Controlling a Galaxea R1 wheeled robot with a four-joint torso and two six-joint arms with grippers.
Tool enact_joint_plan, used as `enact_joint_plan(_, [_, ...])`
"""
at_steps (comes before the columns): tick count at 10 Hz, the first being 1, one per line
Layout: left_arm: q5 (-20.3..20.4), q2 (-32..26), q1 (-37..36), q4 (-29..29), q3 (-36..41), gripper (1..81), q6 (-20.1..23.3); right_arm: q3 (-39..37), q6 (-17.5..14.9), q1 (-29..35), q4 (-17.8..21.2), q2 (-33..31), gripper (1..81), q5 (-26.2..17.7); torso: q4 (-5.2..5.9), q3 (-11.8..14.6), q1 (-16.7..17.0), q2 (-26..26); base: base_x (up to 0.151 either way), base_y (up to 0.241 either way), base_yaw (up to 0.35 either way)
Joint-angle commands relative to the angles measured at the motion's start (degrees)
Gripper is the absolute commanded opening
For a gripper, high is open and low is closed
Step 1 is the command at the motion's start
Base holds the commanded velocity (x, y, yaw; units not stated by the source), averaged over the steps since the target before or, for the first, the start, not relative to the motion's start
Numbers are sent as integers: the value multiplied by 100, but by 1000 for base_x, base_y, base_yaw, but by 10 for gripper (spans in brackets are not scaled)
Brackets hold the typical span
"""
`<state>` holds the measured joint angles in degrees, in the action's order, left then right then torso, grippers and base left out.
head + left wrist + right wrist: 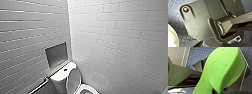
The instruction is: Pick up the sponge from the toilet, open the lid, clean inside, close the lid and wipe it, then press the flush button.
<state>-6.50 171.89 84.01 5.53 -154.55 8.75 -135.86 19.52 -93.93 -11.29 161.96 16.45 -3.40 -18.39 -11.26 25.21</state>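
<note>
Listing what we see: the toilet, lower centre of the head frame, with its lid raised. The flush button is dark, on the tank top, with a wall niche to its upper left. The sponge, bright green, is held by the right gripper, its fingers pinching it over dark floor tiles. The left gripper's state we cannot tell.

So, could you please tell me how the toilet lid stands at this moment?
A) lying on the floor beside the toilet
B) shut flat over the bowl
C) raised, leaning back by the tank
C: in the head view the toilet lid stands upright in front of the tank, and the rim of the bowl lies uncovered below it.
</note>
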Motion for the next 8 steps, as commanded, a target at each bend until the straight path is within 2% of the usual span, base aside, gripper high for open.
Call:
enact_joint_plan(1, [-379, -40, -248, -35, 13, 811, 12, -132, -9, 141, -110, 23, 10, -247, 0, 0, 0, -2, 0, 0, 0])
enact_joint_plan(8, [-370, -66, -248, -61, 13, 811, -14, -159, -9, 159, -110, 40, 10, -247, 0, -15, 18, -5, 100, 0, 0])
